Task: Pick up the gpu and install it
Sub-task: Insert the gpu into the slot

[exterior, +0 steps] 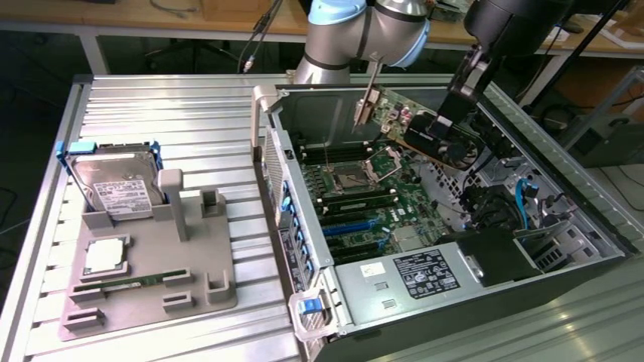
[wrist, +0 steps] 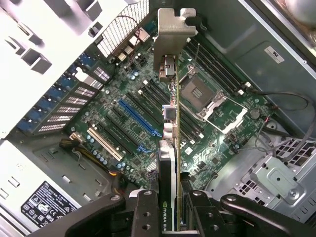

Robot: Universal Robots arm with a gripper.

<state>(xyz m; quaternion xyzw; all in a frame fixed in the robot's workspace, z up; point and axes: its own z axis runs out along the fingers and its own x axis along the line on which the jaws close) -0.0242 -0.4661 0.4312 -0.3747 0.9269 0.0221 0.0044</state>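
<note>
The gpu [exterior: 427, 130], a dark flat card with a pale metal bracket strip [exterior: 364, 102] at one end, hangs tilted in the air above the open computer case. My gripper [exterior: 458, 113] is shut on the card's far end. In the wrist view the gpu [wrist: 170, 148] runs edge-on away from my gripper [wrist: 170, 210], bracket [wrist: 173, 39] farthest out. Below it lies the green motherboard [wrist: 148, 113] with a blue slot [wrist: 140, 118] and a cream slot [wrist: 104, 143]. The card is well above the board, touching nothing.
The case [exterior: 563, 249] lies on its side on a ribbed metal table [exterior: 161, 113]. A grey fixture [exterior: 151, 271] at the exterior view's left holds a silver hard drive [exterior: 116, 188], a processor [exterior: 105, 255] and a green memory stick [exterior: 131, 283]. A power supply [exterior: 423, 275] sits at the case's near end.
</note>
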